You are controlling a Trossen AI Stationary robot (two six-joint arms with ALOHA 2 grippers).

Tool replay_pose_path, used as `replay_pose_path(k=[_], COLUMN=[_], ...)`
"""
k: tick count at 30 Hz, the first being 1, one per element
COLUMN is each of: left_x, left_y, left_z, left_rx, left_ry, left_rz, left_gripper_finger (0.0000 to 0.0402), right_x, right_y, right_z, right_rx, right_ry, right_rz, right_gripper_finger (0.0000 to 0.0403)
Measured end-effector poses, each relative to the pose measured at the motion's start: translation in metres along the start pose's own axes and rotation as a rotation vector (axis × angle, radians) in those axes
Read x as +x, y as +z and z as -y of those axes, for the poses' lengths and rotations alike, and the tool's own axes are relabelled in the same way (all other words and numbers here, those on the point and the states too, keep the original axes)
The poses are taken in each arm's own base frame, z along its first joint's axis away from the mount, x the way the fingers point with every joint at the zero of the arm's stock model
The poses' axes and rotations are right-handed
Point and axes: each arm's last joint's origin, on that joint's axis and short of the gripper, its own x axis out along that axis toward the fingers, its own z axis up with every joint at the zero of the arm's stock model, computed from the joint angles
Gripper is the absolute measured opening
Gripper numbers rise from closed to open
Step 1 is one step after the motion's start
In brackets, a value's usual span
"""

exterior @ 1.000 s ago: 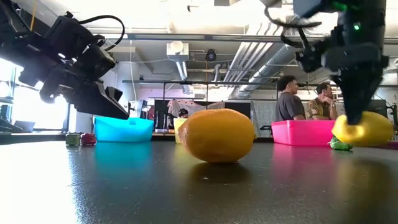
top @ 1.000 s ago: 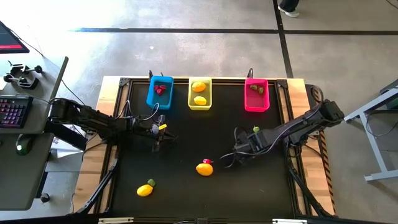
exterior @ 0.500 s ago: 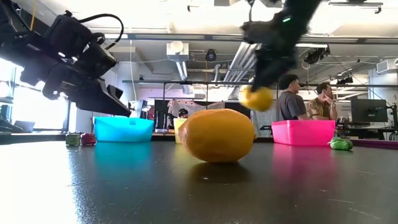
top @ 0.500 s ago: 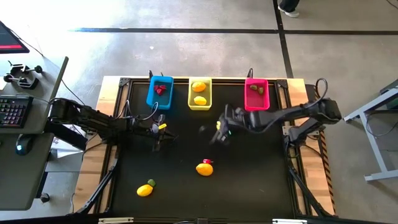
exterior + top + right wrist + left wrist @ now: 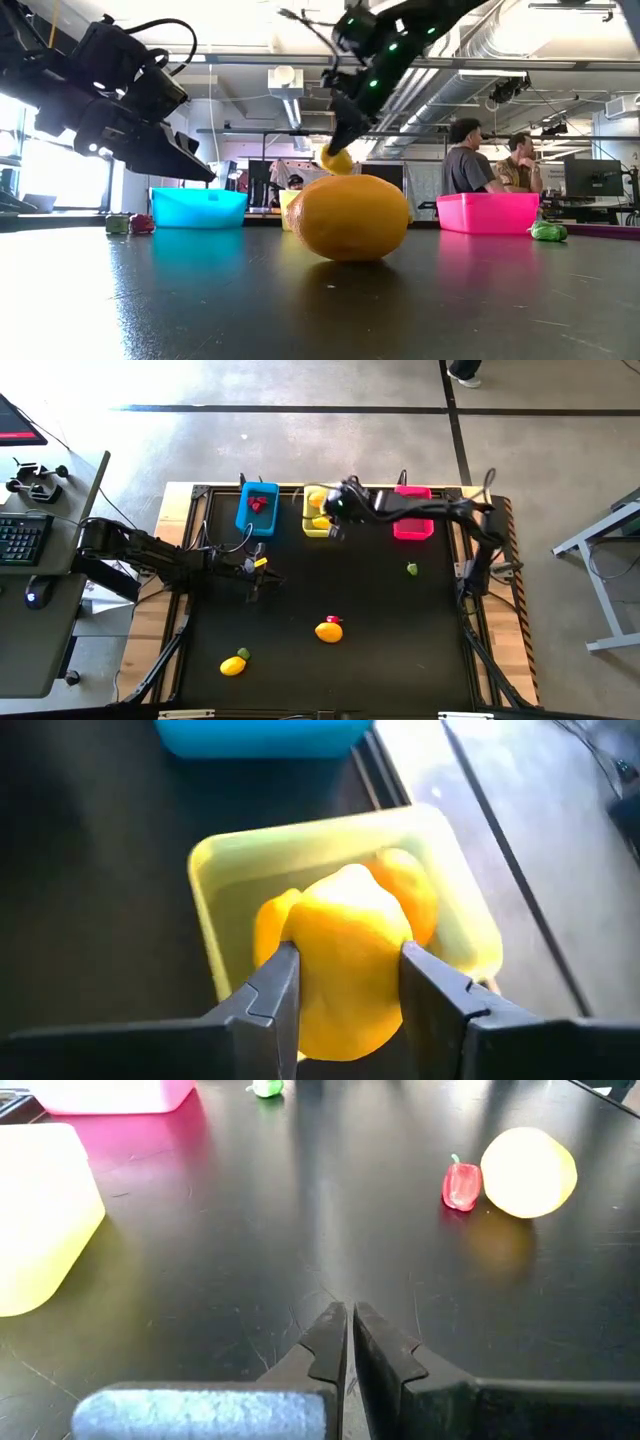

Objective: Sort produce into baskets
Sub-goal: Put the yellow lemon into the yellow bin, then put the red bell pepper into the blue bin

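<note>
Holding: right gripper (image 5: pixel 345 985) clasped a lemon (image 5: pixel 348 960) above the yellow basket (image 5: pixel 321 512), at table's 12 o'clock; a second earlier it sat mid-right
Left gripper (image 5: pixel 348 1342): pinched closed, empty; unmoved, 9 o'clock of centre

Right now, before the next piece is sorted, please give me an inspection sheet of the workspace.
Surface: black table, wooden edges.
Job's things: blue basket holds red pieces; yellow basket holds lemons; pink basket holds green bits. Loose: lemon beside a red piece, lemon beside a green bit, one green bit alone.
Clutter: nothing seen.
Grippers: right claw shut on a carried lemon above the yellow basket; left claw shut, empty.
Cables: on both arms.
Surroundings: desk with keyboard; two people behind.
</note>
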Motion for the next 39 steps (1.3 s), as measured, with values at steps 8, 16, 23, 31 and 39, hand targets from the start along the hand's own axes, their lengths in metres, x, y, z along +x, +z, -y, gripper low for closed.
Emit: replay_pose_path(k=[8, 16, 23, 31, 39], left_x=[0.0, 0.0, 0.0, 0.0, 0.0], left_y=[0.0, 0.0, 0.0, 0.0, 0.0], left_z=[0.0, 0.0, 0.0, 0.0, 0.0], left_rx=[0.002, 0.002, -0.001, -0.001, -0.001], left_ry=[0.0, 0.0, 0.0, 0.0, -0.001], left_rz=[-0.002, -0.003, -0.003, -0.002, -0.002], left_gripper_finger=[0.001, 0.001, 0.001, 0.001, 0.001], right_x=[0.045, 0.075, 0.079, 0.079, 0.079], right_y=[0.023, 0.01, 0.005, 0.004, 0.003], right_z=[0.033, 0.043, 0.048, 0.048, 0.047], right_rx=[-0.253, -0.282, -0.252, -0.246, -0.208], right_ry=[0.058, 0.155, 0.176, 0.175, 0.185], right_rz=[-0.04, -0.132, -0.137, -0.14, -0.154], right_gripper_finger=[0.0117, 0.0117, 0.013, 0.0186, 0.0209])
